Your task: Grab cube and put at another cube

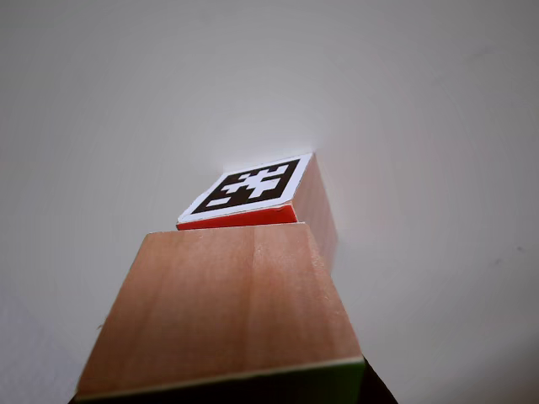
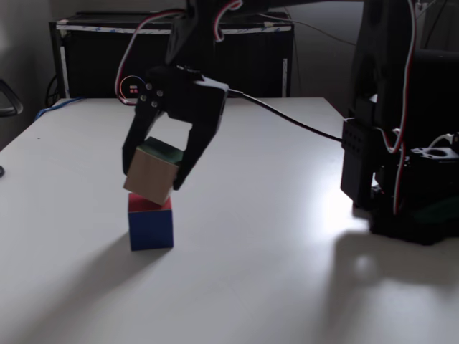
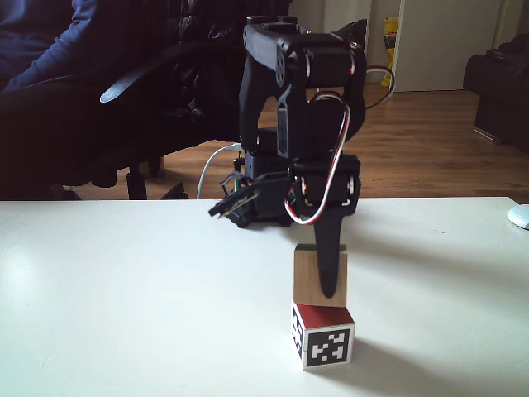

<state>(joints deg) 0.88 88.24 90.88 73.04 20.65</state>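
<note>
Two cubes are stacked on the white table [image 2: 287, 251]. In a fixed view the gripper [image 2: 152, 175] has its black fingers [image 2: 192, 154] pinching the cube [image 2: 150, 175] from both sides, holding it tilted with its green face up and its lower corner touching another cube [image 2: 150, 223] beneath. From the front fixed view, one finger [image 3: 328, 256] runs down the wooden face of the held cube [image 3: 307, 277], just above the marker cube [image 3: 325, 337]. In the other view the wooden face [image 1: 223, 307] overlaps the marker [image 1: 251, 187].
</note>
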